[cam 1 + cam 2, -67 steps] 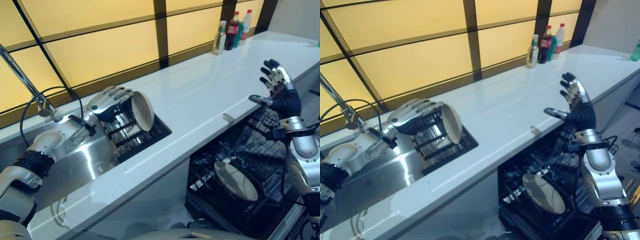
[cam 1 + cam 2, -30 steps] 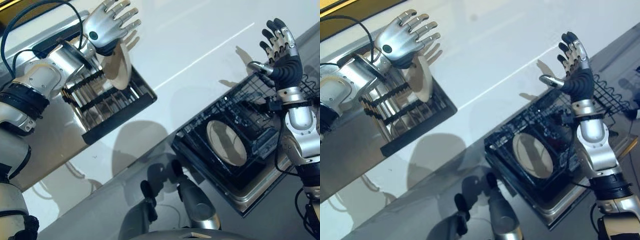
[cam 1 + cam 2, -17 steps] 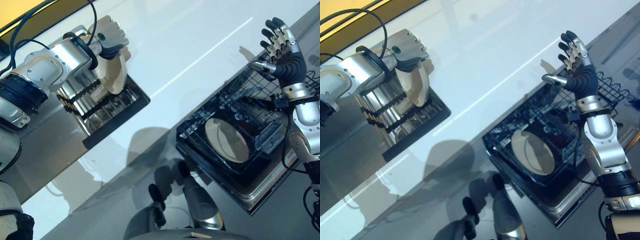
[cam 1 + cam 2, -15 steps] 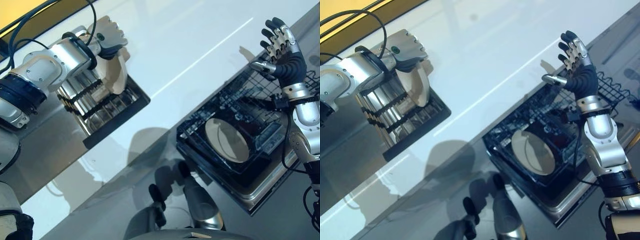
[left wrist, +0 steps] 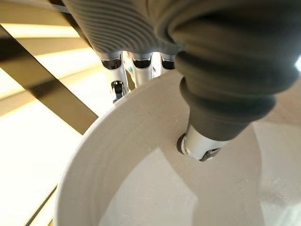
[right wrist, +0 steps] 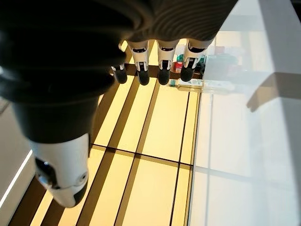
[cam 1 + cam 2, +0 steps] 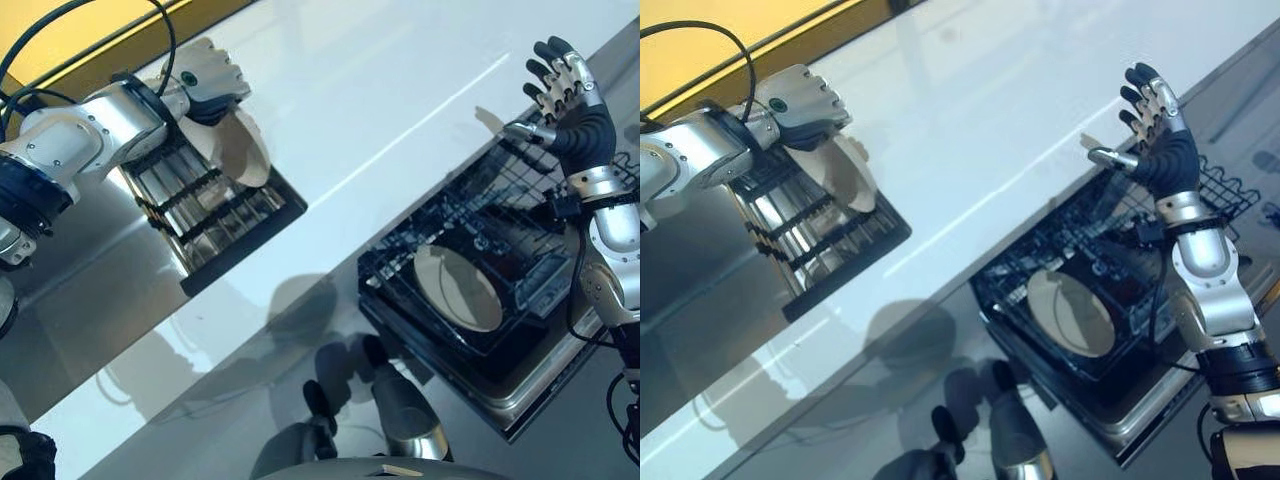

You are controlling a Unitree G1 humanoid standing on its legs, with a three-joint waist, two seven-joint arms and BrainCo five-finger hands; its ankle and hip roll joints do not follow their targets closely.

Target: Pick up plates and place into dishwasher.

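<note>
Left wrist view: left hand (image 5: 207,94) is clamped on a white plate (image 5: 141,188), thumb pressed on the inner face, fingers (image 5: 117,87) hooked over the rim behind it. From the head cameras, same left hand (image 7: 207,82) has that plate (image 7: 240,148) by its upper edge, plate hanging tilted just below the hand, over the dish rack (image 7: 215,205) that sits in the sink (image 7: 90,290); can't tell if the lower rim touches the rack. Right hand (image 7: 570,100) is up in the air well off to the other side, fingers straight and spread, thumb out, holding nothing. Right wrist view agrees: its fingers (image 6: 162,66) extended, with yellow wall panels (image 6: 150,155) and the white countertop (image 6: 244,132) past them, some bottles (image 6: 188,66) far off near the fingertips. Below the right hand, the open dishwasher rack (image 7: 470,250) is pulled out under the countertop (image 7: 380,90) edge. A second plate (image 7: 460,288) is already in that rack, leaning on its edge, below and inboard of the right hand, well apart from the left hand.
</note>
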